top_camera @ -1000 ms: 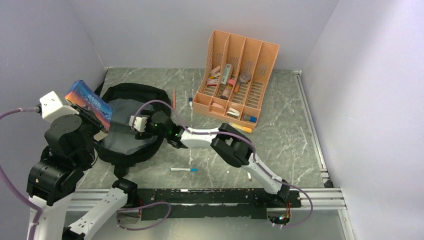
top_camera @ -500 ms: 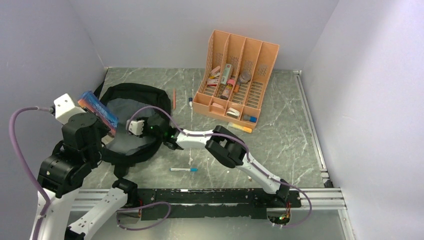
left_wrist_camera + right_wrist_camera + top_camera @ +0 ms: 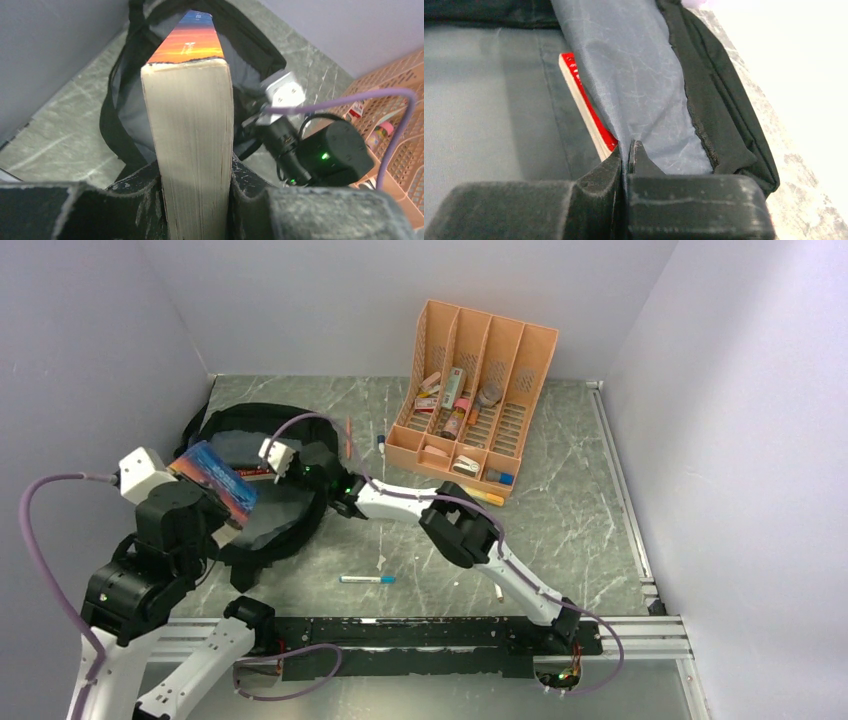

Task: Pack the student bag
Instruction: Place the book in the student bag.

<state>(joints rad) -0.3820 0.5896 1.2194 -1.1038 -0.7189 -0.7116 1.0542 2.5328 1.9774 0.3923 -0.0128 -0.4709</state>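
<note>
The student bag [image 3: 240, 420] is lying open at the table's [image 3: 560, 490] left rear; soft and floppy, it is likely sagging shut unless held by its rim. The left gripper [image 3: 196, 200] is clamping a thick book [image 3: 192, 115] above it; the right gripper [image 3: 628, 150] is pinching its grey lining [image 3: 644, 75]

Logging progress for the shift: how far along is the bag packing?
Done: a thin red book lies inside the student bag. In hand: left gripper holds a thick book over it; right gripper pinches the grey lining. Left: that book isn't in; a pen lies on the table.
</note>
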